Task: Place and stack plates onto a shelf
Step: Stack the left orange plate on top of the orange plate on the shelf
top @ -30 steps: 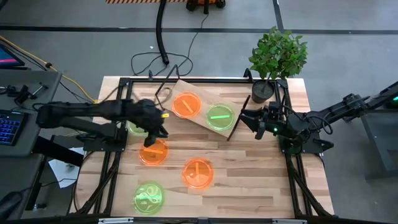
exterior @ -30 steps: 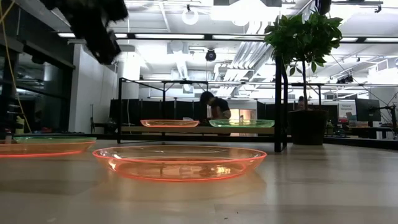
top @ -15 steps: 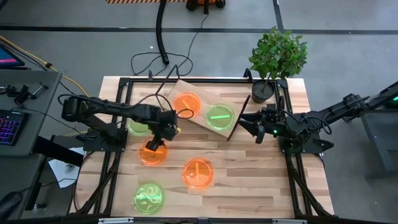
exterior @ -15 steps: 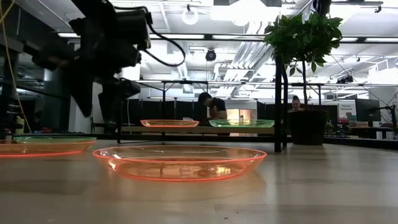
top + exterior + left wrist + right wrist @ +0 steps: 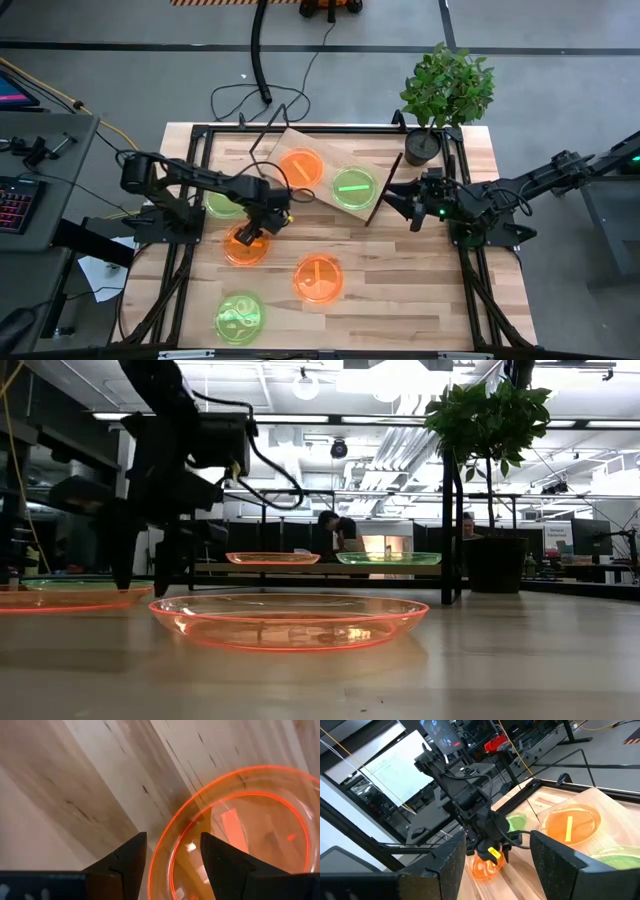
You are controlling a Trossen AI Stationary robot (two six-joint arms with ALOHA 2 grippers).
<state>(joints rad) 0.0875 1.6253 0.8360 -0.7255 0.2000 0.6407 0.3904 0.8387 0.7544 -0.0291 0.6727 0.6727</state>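
Note:
An orange plate [image 5: 246, 248] lies flat on the table's left half, and my left gripper [image 5: 249, 231] stands open over its far rim. In the left wrist view my left gripper [image 5: 172, 840] has one finger outside the plate's rim [image 5: 159, 851] and one inside; I see no touch. A green plate [image 5: 218, 205] lies partly under that arm. Another orange plate [image 5: 318, 277] and a green plate [image 5: 239, 317] lie nearer the front. The shelf [image 5: 318, 150] at the back carries an orange plate [image 5: 300, 168] and a green plate [image 5: 353, 187]. My right gripper [image 5: 392, 200] waits open beside the shelf's right end.
A potted plant [image 5: 445, 95] stands at the table's back right corner. A dark metal frame [image 5: 190, 240] runs along the table's sides. Cables [image 5: 262, 140] trail over the far edge near the shelf. People show in the room beyond [image 5: 340, 530].
My left gripper has come down and moved a little toward the table's near edge, from above the left green plate to the far rim of the orange plate beside it. The plates have stayed where they were.

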